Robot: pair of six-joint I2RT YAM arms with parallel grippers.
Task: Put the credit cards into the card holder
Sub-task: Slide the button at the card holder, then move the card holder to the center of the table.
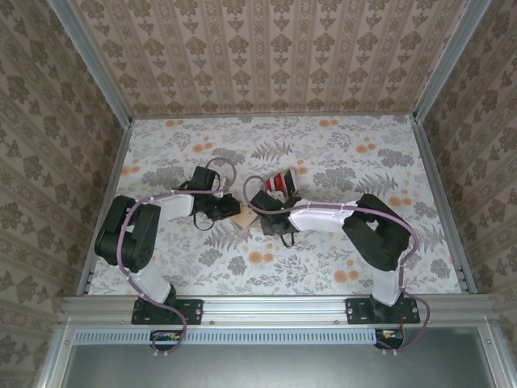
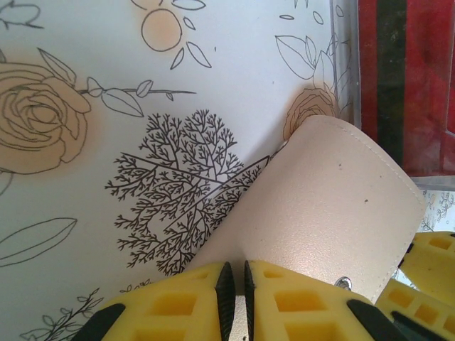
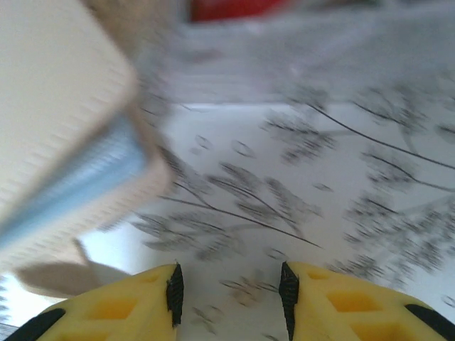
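The tan card holder lies on the floral table, one flap curling up. My left gripper is shut on the flap's near edge, with its pads almost touching. In the top view the card holder sits between the left gripper and the right gripper. The red credit cards with dark bands lie in a clear case just beyond it, and they also show in the top view as credit cards. My right gripper is open over bare table. In this blurred view the card holder and its blue-grey lining are at the upper left.
Patterned walls close in the table at the back and on both sides. A metal rail runs along the near edge. The right gripper's yellow fingers stand close by the card holder's right corner.
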